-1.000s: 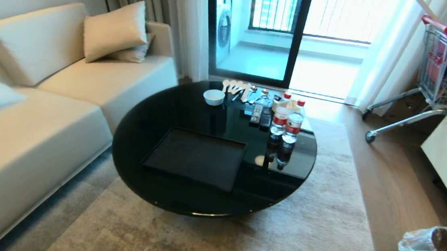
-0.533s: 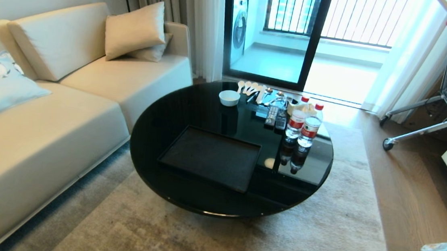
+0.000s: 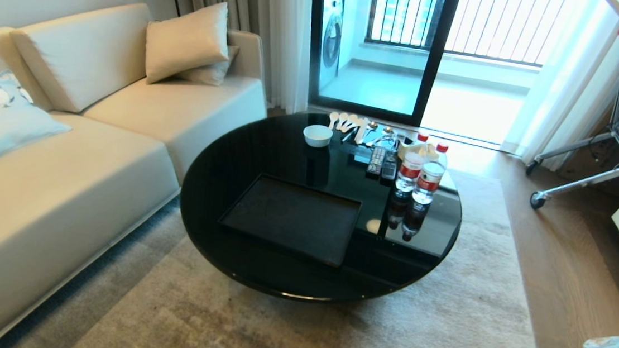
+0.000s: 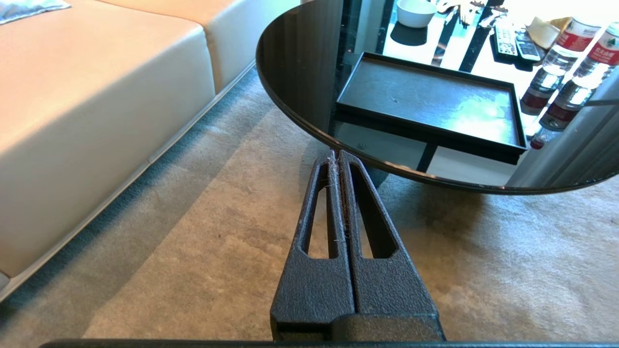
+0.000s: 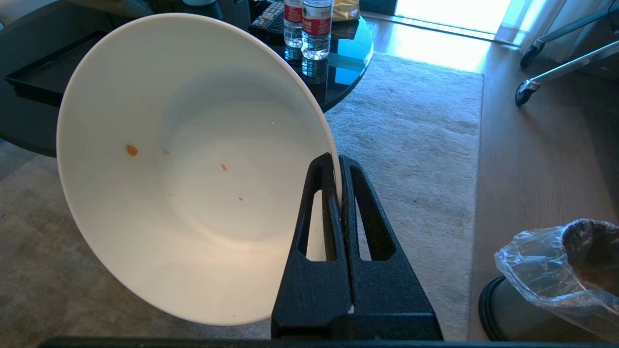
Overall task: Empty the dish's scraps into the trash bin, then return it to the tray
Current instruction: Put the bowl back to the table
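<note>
Right wrist view: right gripper (image 5: 340, 166) pinches the rim of the dish (image 5: 193, 164), held tipped on edge above the rug (image 5: 411, 145). A few orange scraps (image 5: 131, 150) cling inside it. The bin (image 5: 556, 285) stands on the floor just beside, apart from the dish. Left gripper (image 4: 337, 157) hangs over the rug with fingers pressed together, empty. Head view: tray (image 3: 291, 217) lies bare on the table (image 3: 244, 151).
</note>
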